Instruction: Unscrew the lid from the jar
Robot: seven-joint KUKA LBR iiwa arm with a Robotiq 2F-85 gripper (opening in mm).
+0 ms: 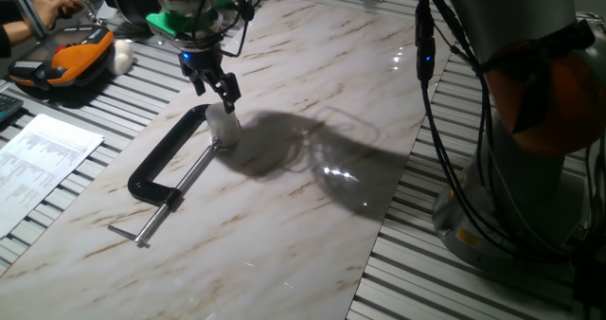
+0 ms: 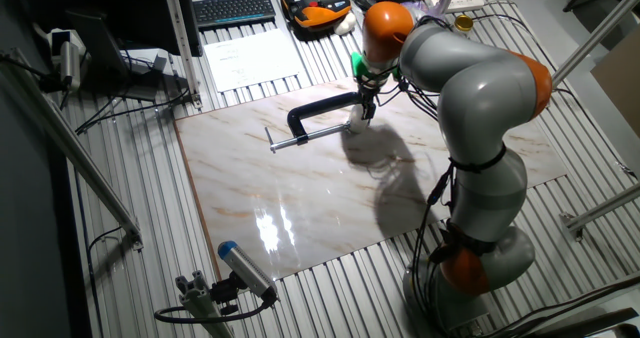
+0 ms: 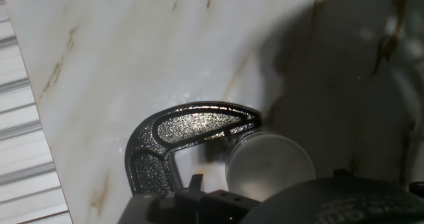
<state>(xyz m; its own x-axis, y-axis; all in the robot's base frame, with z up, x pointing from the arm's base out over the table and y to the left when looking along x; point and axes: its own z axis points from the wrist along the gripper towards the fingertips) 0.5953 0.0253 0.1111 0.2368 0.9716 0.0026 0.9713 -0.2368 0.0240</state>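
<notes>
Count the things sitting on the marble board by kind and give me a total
C-clamp: 1
Jar with its lid on: 1
Total: 2
The gripper hovers just above the jar; it isn't counted.

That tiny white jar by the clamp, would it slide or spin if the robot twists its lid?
Probably, unless held. The jar looks small, plastic and light, and the marble top is glossy, so it might spin. It sits at the clamp jaw, which may be steadying it. Being squat, it seems unlikely to tip.
</notes>
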